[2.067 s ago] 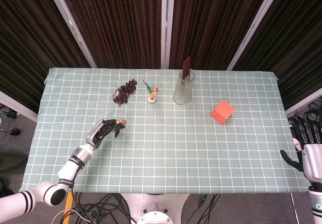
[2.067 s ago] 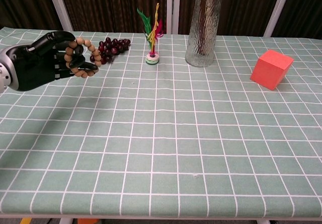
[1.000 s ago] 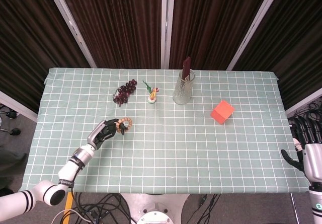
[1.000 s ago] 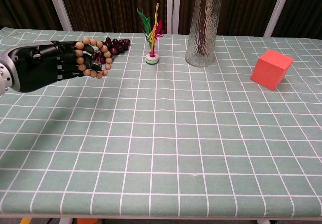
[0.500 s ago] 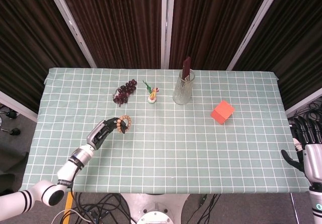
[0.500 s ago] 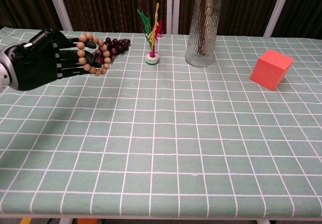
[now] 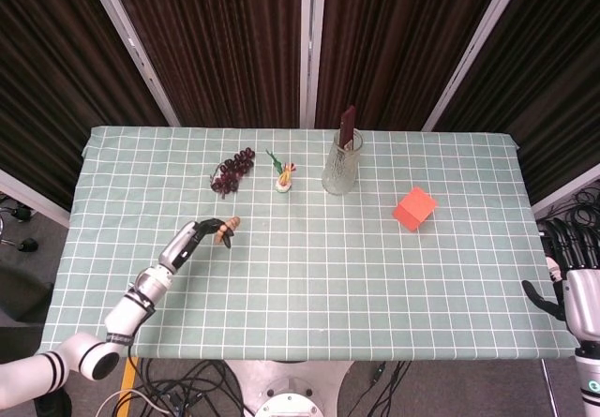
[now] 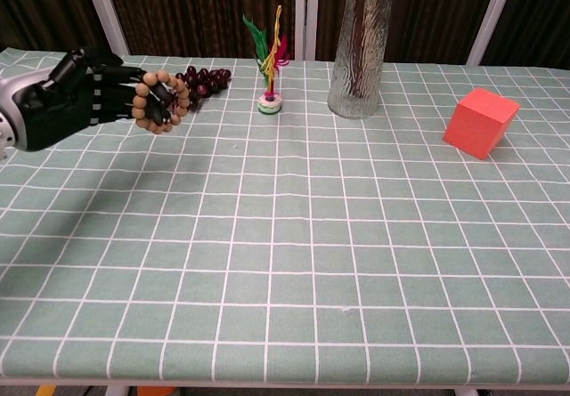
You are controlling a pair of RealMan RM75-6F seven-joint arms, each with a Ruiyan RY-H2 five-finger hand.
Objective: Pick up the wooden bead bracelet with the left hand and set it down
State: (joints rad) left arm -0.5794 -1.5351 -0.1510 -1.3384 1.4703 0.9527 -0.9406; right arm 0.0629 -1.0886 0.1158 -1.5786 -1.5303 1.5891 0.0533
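The wooden bead bracelet (image 8: pixel 158 101) hangs as a loop of tan beads from the fingertips of my left hand (image 8: pixel 76 101), above the left part of the table. From the head camera the bracelet (image 7: pixel 226 229) shows edge-on at the tip of the left hand (image 7: pixel 196 240). My right hand (image 7: pixel 574 276) hangs off the table's right edge, fingers spread, holding nothing; the chest view does not show it.
A bunch of dark red grapes (image 8: pixel 201 84) lies just behind the bracelet. A feathered shuttlecock (image 8: pixel 270 101), a tall glass vase (image 8: pixel 360 51) and a red cube (image 8: pixel 481 122) stand further right on the checked green cloth (image 8: pixel 294 236).
The left hand has turned a little, and the bracelet still hangs at the fingertips. The right hand has stayed put.
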